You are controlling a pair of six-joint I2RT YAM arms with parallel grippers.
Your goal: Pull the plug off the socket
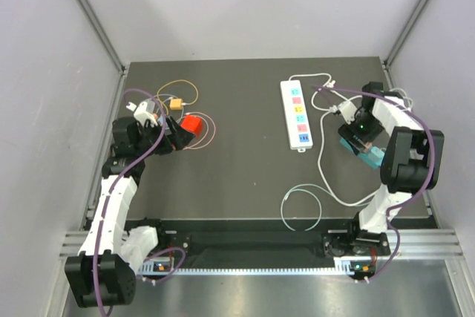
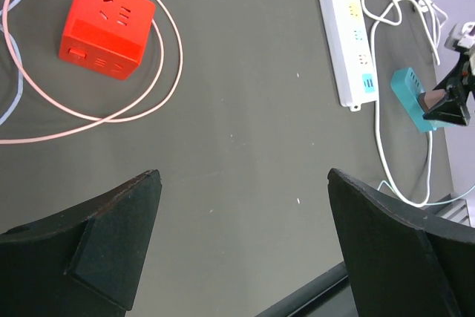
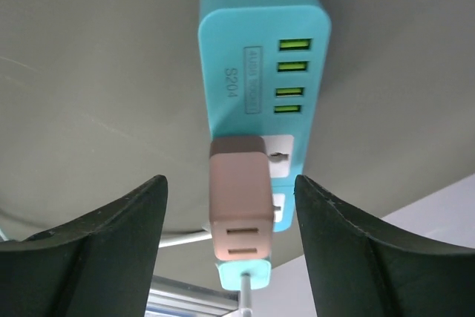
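With the right fingers [image 3: 96,250] wide open and empty either side of the pink plug [image 3: 239,198], pulling could simply lift the unheld teal socket strip [image 3: 260,35] too.

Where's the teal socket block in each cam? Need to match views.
Top external: teal socket block, right side, partly under the right hand.
Left wrist: upper right edge.
Right wrist: upper centre, pink plug seated in it.
Shared landmark: white power strip, left of it in top and left-wrist views.
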